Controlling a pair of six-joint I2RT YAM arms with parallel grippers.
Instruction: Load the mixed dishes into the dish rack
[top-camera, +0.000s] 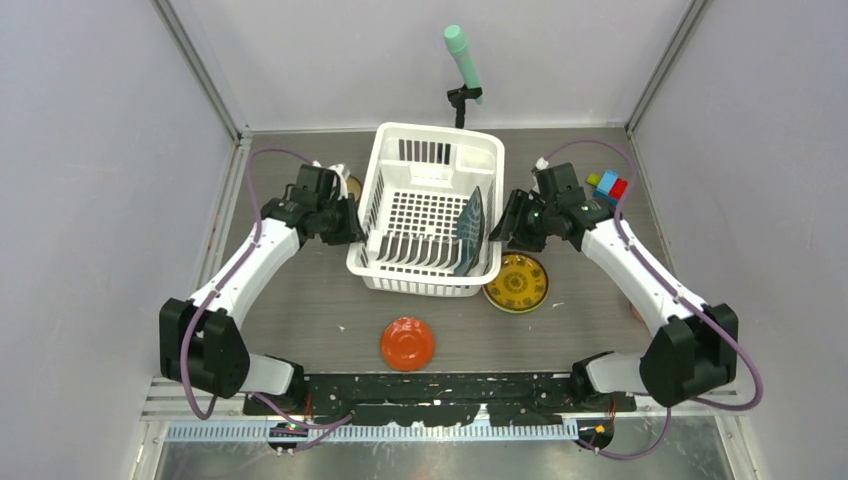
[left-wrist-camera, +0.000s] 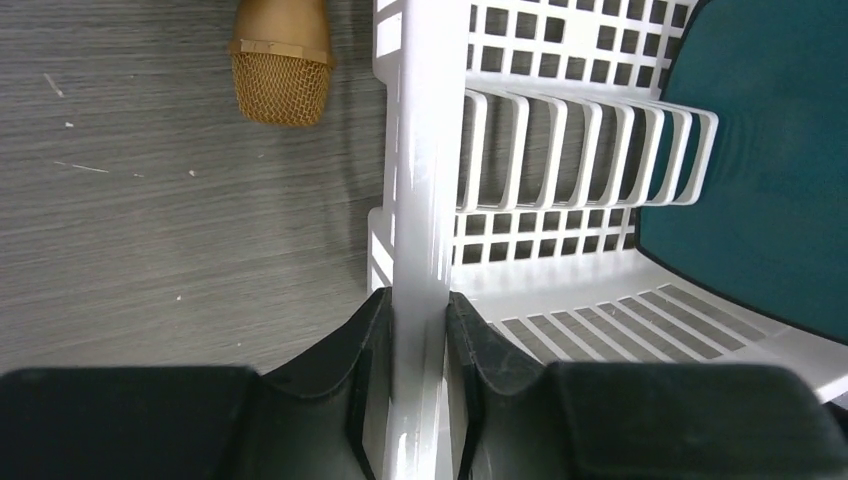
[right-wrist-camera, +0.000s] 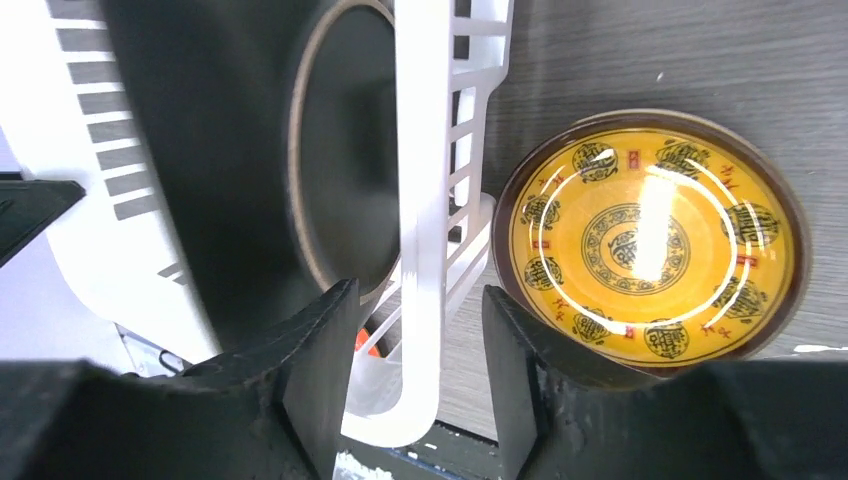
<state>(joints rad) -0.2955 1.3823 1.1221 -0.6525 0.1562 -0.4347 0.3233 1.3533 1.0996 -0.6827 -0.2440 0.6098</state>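
Observation:
The white dish rack (top-camera: 430, 130) stands mid-table, with the dark teal plate (top-camera: 470, 232) upright inside by its right wall. My left gripper (top-camera: 358, 228) is shut on the rack's left rim (left-wrist-camera: 420, 150); both pads press the white wall, fingertips (left-wrist-camera: 372, 310) against it. My right gripper (top-camera: 502, 225) is open astride the right rim (right-wrist-camera: 425, 200), with gaps on both sides. Just right of the rack lies the yellow patterned plate (top-camera: 516, 282) (right-wrist-camera: 650, 230). In front sits the red-orange dish (top-camera: 407, 343). A small gold-brown object with a mesh end rests left of the rack.
A mint-green cylinder on a black stand (top-camera: 463, 55) rises behind the rack. Small coloured blocks (top-camera: 608, 185) sit at the far right beside the right arm. Grey walls close in the table on three sides.

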